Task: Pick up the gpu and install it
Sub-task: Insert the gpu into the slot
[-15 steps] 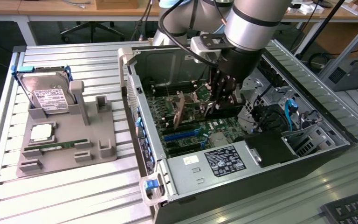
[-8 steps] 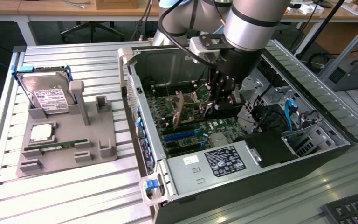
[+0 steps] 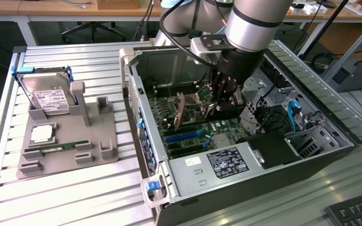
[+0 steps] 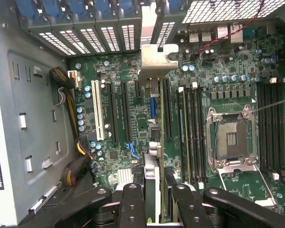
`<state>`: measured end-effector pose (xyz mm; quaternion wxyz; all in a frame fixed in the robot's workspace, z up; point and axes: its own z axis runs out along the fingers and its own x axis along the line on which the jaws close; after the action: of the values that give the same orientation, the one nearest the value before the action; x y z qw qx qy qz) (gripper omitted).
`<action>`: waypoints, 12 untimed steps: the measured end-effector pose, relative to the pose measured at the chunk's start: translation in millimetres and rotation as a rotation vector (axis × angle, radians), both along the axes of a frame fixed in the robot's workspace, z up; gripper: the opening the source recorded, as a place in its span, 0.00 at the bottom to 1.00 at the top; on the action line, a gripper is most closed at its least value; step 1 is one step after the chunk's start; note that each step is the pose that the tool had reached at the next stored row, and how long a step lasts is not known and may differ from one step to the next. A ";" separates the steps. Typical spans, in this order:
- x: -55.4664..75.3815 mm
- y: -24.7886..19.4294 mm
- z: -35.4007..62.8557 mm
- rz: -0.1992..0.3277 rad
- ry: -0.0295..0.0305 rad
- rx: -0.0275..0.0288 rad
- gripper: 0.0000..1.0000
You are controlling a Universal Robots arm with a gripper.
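The gpu runs edge-on between my two black fingers, and its silver end bracket reaches toward the vented rear slots of the case. My gripper is shut on the gpu. In the exterior view the gripper is lowered inside the open computer case, and the card stands on edge over the green motherboard, between the expansion slots. I cannot tell whether its edge sits in a slot.
A grey tray at the exterior view's left holds a silver hard drive, a processor and a RAM stick. The case holds cables, the empty processor socket, a power supply and drive cages. A keyboard lies near the corner.
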<state>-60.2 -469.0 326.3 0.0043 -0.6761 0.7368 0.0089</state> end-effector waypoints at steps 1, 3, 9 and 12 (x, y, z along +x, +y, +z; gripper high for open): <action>-0.2 0.0 -0.1 0.000 0.0000 0.0000 0.27; -0.5 0.0 -0.2 0.000 0.0000 0.0001 0.27; -2.3 -0.3 -0.8 0.000 0.0000 0.0000 0.27; -3.1 -0.5 -1.0 0.000 -0.0001 0.0001 0.27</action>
<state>-63.2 -469.5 325.2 0.0044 -0.6761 0.7368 0.0090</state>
